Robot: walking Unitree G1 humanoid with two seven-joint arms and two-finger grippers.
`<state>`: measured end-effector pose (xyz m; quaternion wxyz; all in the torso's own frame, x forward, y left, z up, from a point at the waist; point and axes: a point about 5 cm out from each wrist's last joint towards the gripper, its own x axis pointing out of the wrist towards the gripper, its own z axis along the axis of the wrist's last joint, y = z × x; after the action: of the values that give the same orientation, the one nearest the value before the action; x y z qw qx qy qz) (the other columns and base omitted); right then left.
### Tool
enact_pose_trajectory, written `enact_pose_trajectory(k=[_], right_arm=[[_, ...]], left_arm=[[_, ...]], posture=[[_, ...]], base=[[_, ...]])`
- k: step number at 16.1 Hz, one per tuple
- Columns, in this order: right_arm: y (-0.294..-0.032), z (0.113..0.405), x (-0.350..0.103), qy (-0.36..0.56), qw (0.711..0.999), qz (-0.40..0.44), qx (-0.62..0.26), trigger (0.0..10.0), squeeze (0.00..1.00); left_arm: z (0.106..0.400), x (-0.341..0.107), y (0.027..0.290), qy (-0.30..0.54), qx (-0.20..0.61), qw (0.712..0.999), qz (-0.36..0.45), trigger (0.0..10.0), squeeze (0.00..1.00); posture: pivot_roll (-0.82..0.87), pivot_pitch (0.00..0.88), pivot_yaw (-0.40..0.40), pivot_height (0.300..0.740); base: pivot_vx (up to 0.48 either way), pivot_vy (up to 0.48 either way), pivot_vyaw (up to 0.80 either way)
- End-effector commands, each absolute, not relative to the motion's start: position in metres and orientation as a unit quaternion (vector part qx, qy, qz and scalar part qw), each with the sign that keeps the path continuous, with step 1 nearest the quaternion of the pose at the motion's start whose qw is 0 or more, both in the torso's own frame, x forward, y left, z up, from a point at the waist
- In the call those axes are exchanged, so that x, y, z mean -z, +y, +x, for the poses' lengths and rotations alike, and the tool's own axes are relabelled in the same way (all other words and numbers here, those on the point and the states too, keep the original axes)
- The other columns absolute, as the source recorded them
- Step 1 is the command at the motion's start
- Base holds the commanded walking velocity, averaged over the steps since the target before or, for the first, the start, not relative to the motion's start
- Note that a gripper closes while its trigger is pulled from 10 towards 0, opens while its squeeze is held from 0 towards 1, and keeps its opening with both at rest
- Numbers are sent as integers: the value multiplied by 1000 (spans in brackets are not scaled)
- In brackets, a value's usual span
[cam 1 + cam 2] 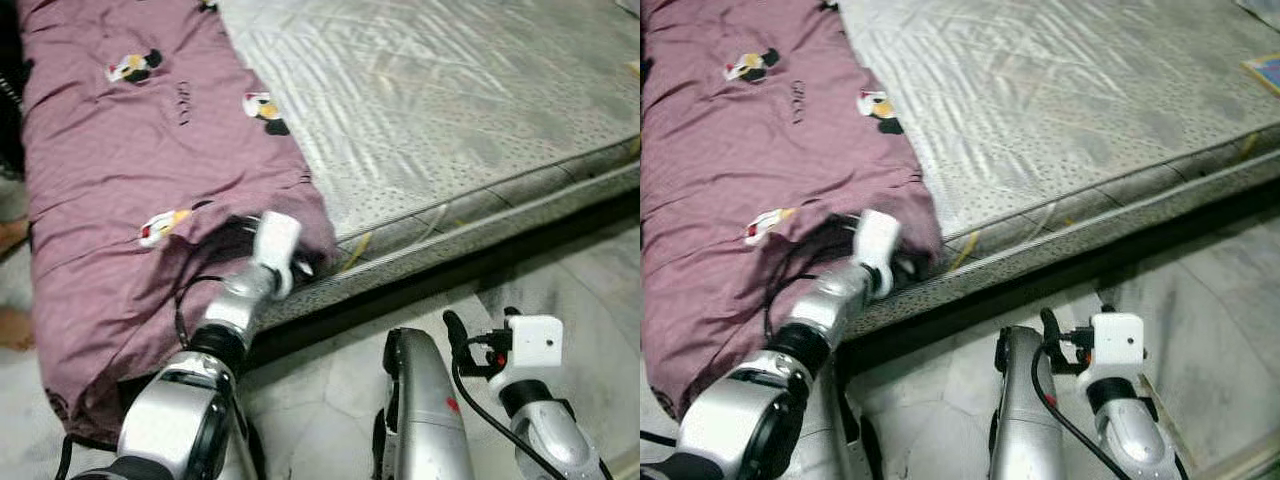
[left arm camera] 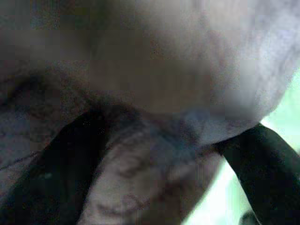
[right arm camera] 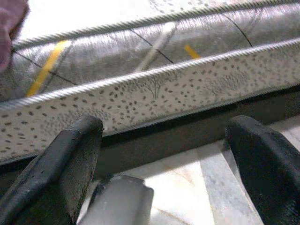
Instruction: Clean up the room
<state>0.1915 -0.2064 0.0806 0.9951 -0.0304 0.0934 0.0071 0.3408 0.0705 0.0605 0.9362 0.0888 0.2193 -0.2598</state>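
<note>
A mauve blanket [image 1: 120,150] with small cartoon prints lies over the left part of a bare grey mattress [image 1: 450,100] and hangs down its near edge. My left gripper [image 1: 298,262] is pushed into the blanket's near right corner at the mattress edge, its tips covered by the cloth. In the left wrist view the two black fingers [image 2: 65,168] stand apart with bunched mauve fabric [image 2: 150,173] between them. My right gripper [image 1: 458,332] hangs low over the floor in front of the mattress side [image 3: 154,89], open and holding nothing.
Pale marble floor [image 1: 580,270] runs along the bed's front. A dark gap [image 1: 470,275] lies under the mattress base. A person's bare feet [image 1: 12,330] show at the far left edge. A small colourful item [image 1: 1265,72] rests on the mattress at the right.
</note>
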Motion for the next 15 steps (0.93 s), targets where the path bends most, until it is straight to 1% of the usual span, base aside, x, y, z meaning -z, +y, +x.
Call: enact_pose_trajectory(k=[1,3,4,5,6,7,8,9,10,12,13,14,15], right_arm=[[-207,190,-79,104,994,-33,-7,10000,0],[-206,195,-77,103,994,-34,-12,10000,0],[-205,198,-77,100,994,-35,-13,10000,0],[-205,200,-77,99,994,-35,-13,10000,0],[-205,202,-77,98,994,-35,-13,10000,0],[-204,204,-77,97,995,-35,-13,10000,0],[-204,207,-77,94,995,-35,-13,10000,0],[-203,209,-76,93,995,-35,-13,10000,0],[-203,210,-76,93,995,-35,-14,10000,0],[-199,214,-74,90,995,-32,-14,10000,0],[-199,215,-74,89,995,-31,-12,10000,0],[-198,215,-73,88,996,-29,-10,10000,0],[-198,216,-73,88,996,-29,-10,10000,0]], left_arm=[[300,-20,40,295,377,865,149,10000,0],[283,-11,24,282,448,820,219,10000,0],[272,-8,13,262,480,796,261,10000,0],[271,-11,6,235,487,792,283,10000,0],[272,-14,2,214,483,797,292,10000,0],[275,-26,-9,160,487,807,293,10000,0],[281,-47,-22,78,482,820,299,10000,0],[285,-56,-25,47,476,823,308,10000,0],[286,-59,-25,41,473,823,312,10000,0],[303,-64,-4,49,392,870,295,10000,0],[313,-73,5,35,349,897,270,10000,0],[323,-90,16,-11,309,919,247,10000,0],[326,-100,19,-36,298,925,234,10000,0]], posture=[[-188,206,24,521],[-181,193,24,521],[-179,183,25,521],[-178,175,26,521],[-177,173,26,521],[-175,165,26,521],[-168,155,28,521],[-161,149,28,521],[-159,147,29,521],[-155,139,40,521],[-152,138,43,521],[-149,137,46,521],[-150,137,47,521]], base=[[0,0,0],[0,0,0],[0,0,0],[0,0,0],[0,0,0],[0,0,0],[0,0,0],[0,0,0],[0,0,0],[0,0,0],[0,0,0],[0,0,0],[0,0,0]])
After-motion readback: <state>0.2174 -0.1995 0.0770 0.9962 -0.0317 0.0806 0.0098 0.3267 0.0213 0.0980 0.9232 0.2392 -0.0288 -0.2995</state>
